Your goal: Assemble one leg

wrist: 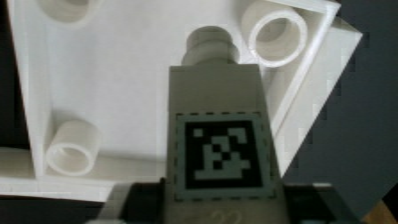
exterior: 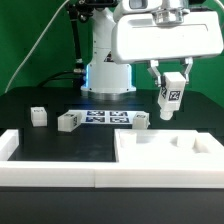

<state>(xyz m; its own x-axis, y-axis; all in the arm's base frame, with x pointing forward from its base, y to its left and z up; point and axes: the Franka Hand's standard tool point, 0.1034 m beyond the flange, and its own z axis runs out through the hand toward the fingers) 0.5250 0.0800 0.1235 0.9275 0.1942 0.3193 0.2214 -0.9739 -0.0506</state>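
My gripper (exterior: 169, 88) is shut on a white leg (exterior: 171, 99) with a black-and-white tag and holds it in the air above the right part of the white panel (exterior: 165, 155). In the wrist view the held leg (wrist: 217, 120) fills the middle, its screw end pointing at the panel (wrist: 107, 90), near a round socket (wrist: 279, 33) at one corner. A second socket (wrist: 75, 145) shows at another corner. Three more legs lie on the table: one at the exterior view's left (exterior: 37, 116), one beside it (exterior: 68, 121), one near the panel (exterior: 137, 122).
The marker board (exterior: 103, 118) lies flat on the black table between the loose legs. A white L-shaped wall (exterior: 50, 170) runs along the front and left. The robot base (exterior: 105, 70) stands at the back.
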